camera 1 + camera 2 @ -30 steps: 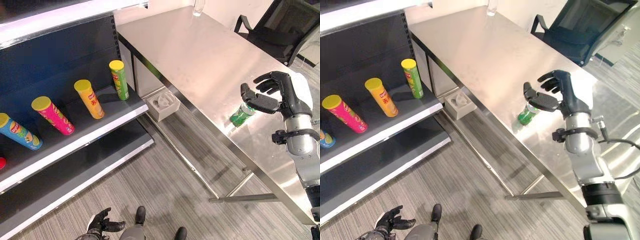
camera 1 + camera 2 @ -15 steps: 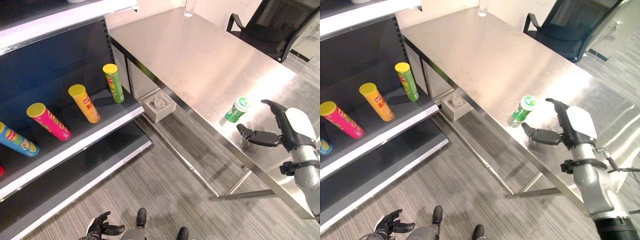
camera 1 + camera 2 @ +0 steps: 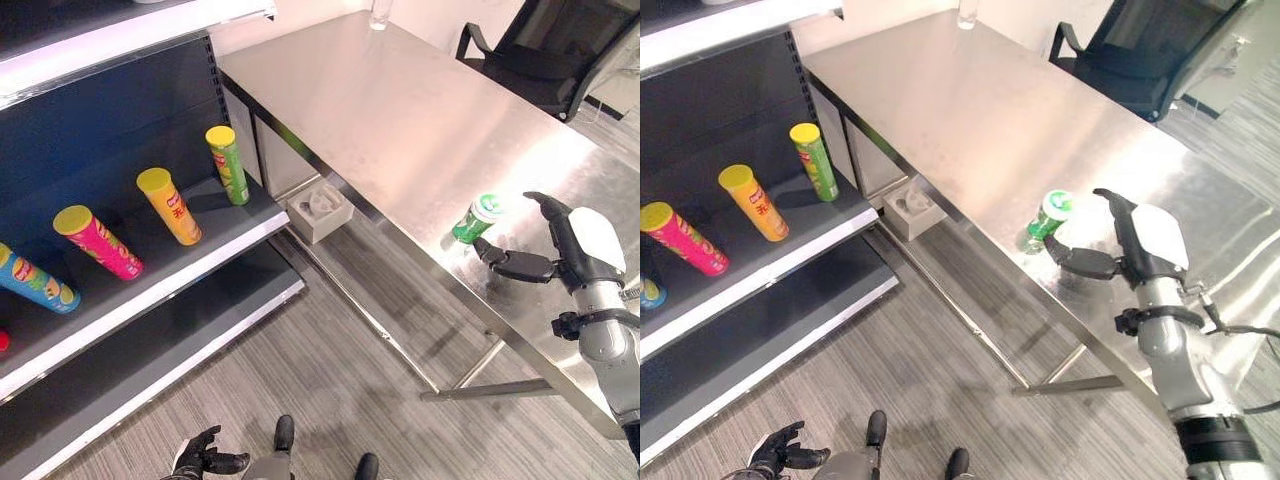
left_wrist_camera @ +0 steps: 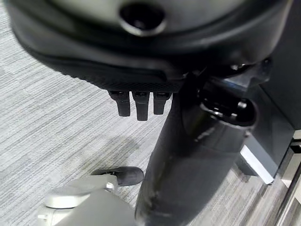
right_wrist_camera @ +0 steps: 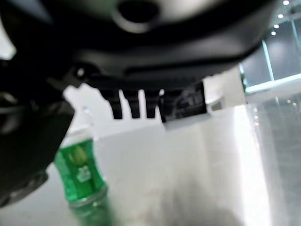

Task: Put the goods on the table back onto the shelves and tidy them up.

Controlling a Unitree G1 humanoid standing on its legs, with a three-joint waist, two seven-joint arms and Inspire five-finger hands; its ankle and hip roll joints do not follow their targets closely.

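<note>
Left eye view: the green can (image 3: 474, 219) stands on the tabletop (image 3: 400, 110), just past the right hand (image 3: 570, 250), whose fingers (image 3: 545, 205) are spread apart, not touching it. Five cans lie on the shelf (image 3: 190, 260). The left hand (image 3: 205, 458) hangs low, fingers loosely open.

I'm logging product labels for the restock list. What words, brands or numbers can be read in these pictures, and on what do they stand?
None can be read.
Green can on the steel table, by the right hand: print blurred.
Green tube, orange tube, pink tube and blue tube on the shelf: labels too small.
</note>
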